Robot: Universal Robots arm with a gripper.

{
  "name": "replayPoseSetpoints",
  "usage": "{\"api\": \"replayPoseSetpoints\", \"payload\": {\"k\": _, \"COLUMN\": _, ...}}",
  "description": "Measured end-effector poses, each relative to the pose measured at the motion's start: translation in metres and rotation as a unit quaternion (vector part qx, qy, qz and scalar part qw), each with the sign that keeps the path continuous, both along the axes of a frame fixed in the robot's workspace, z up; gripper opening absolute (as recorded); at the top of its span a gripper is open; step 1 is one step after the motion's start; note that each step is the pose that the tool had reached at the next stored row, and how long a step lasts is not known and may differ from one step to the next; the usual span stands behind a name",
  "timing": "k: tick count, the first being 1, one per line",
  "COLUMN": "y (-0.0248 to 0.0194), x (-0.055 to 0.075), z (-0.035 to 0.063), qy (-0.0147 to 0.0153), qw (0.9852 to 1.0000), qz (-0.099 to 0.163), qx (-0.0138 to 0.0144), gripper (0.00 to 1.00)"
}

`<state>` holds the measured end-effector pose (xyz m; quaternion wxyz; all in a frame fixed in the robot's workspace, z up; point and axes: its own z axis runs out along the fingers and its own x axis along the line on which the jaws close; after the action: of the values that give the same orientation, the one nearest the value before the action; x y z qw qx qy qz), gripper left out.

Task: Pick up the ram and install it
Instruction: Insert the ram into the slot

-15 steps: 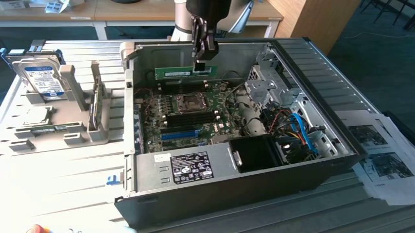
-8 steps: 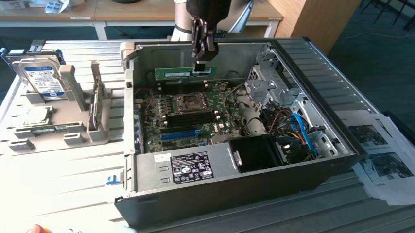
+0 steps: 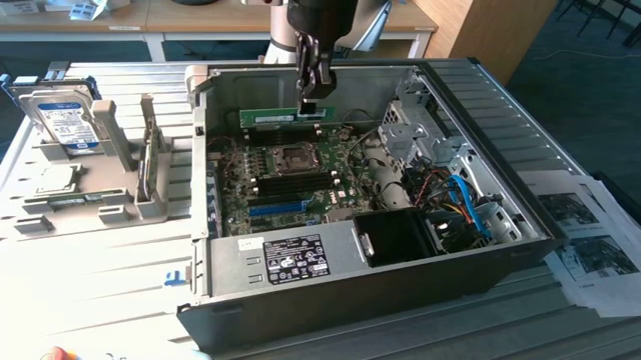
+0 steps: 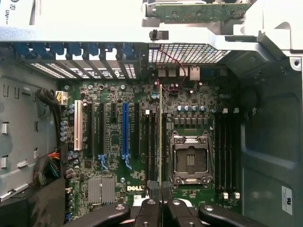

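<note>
The ram (image 3: 282, 116) is a thin green stick held level above the motherboard (image 3: 290, 176) inside the open computer case (image 3: 501, 135). My gripper (image 3: 317, 103) reaches down from above and is shut on the stick's end toward the exterior view's right. In the wrist view the ram (image 4: 161, 137) appears edge-on as a thin line running out from between the black fingers (image 4: 150, 208). It hangs over the black memory slots (image 4: 152, 142) beside the CPU socket (image 4: 191, 158). I cannot tell if the stick touches a slot.
A long blue slot (image 4: 125, 130) lies further along the board. A silver-and-blue hard drive (image 3: 62, 120) stands in a grey rack on the exterior view's left. Drive cages (image 3: 410, 127), cables (image 3: 466, 202) and a black shroud (image 3: 401, 236) crowd the case; papers (image 3: 591, 232) lie outside it.
</note>
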<state>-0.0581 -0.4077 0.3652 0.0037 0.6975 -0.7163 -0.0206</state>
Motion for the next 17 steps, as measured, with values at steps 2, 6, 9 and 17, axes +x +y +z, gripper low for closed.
{"api": "replayPoseSetpoints", "payload": {"k": 2, "y": 0.0000, "x": 0.000, "z": -0.0014, "qy": 0.0000, "qw": 1.0000, "qz": 0.000, "qx": -0.0003, "gripper": 0.12}}
{"api": "replayPoseSetpoints", "payload": {"k": 6, "y": 0.0000, "x": 0.000, "z": -0.0039, "qy": 0.0000, "qw": 1.0000, "qz": 0.000, "qx": -0.0016, "gripper": 0.12}}
{"api": "replayPoseSetpoints", "payload": {"k": 9, "y": 0.0000, "x": 0.000, "z": -0.0063, "qy": 0.0000, "qw": 1.0000, "qz": 0.000, "qx": -0.0017, "gripper": 0.12}}
{"api": "replayPoseSetpoints", "payload": {"k": 17, "y": 0.0000, "x": 0.000, "z": -0.0164, "qy": 0.0000, "qw": 1.0000, "qz": 0.000, "qx": -0.0017, "gripper": 0.12}}
